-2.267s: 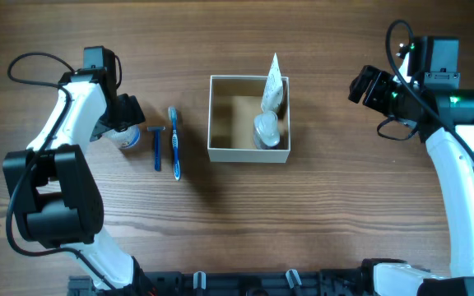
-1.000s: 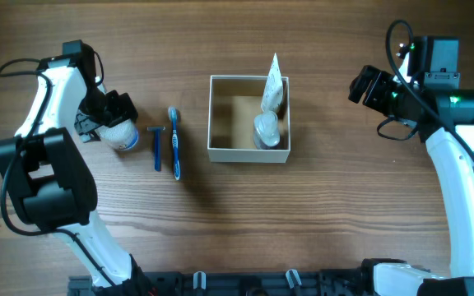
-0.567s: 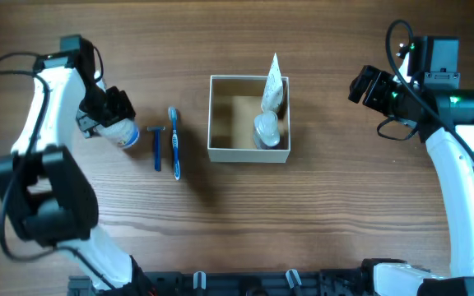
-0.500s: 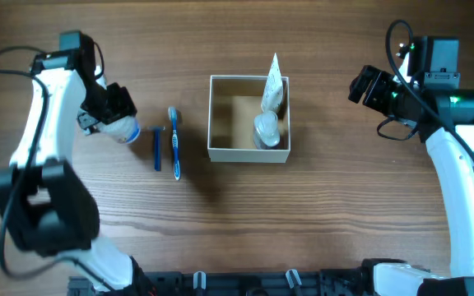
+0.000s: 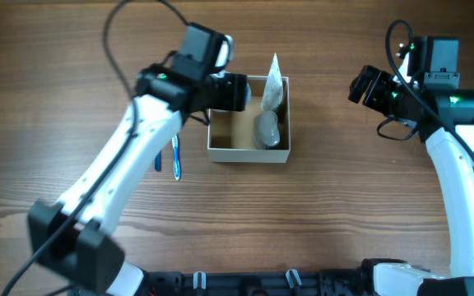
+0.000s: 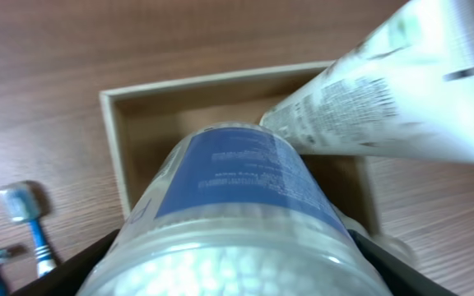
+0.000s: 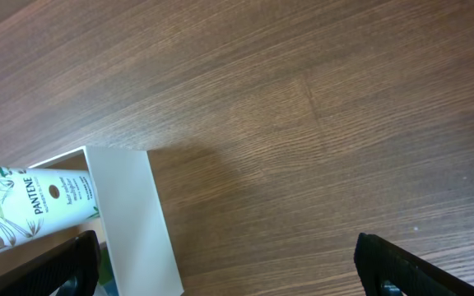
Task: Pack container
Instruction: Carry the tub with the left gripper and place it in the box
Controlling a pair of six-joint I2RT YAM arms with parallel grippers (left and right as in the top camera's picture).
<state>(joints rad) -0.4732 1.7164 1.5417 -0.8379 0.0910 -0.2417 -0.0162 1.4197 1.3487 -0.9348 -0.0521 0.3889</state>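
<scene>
The container (image 5: pixel 249 154), a square white-walled box with tan inside, stands mid-table. It holds a white Pantene tube (image 5: pixel 273 82) leaning on its far right corner and a grey rounded bottle (image 5: pixel 267 129). My left gripper (image 5: pixel 235 92) hovers over the container's far left part, shut on a clear jar of cotton swabs with a blue label (image 6: pixel 237 189). In the left wrist view the jar hangs above the container (image 6: pixel 115 131) beside the tube (image 6: pixel 401 90). My right gripper (image 5: pixel 360 86) is open and empty, well right of the container (image 7: pixel 130 214).
A blue toothbrush (image 5: pixel 177 158) and a blue razor (image 5: pixel 158 160) lie side by side on the wood left of the container, partly under my left arm. The toothbrush head also shows in the left wrist view (image 6: pixel 25 215).
My left arm has lifted the swab jar from the far left of the table and swung it right, over the container. The right arm has not moved.
</scene>
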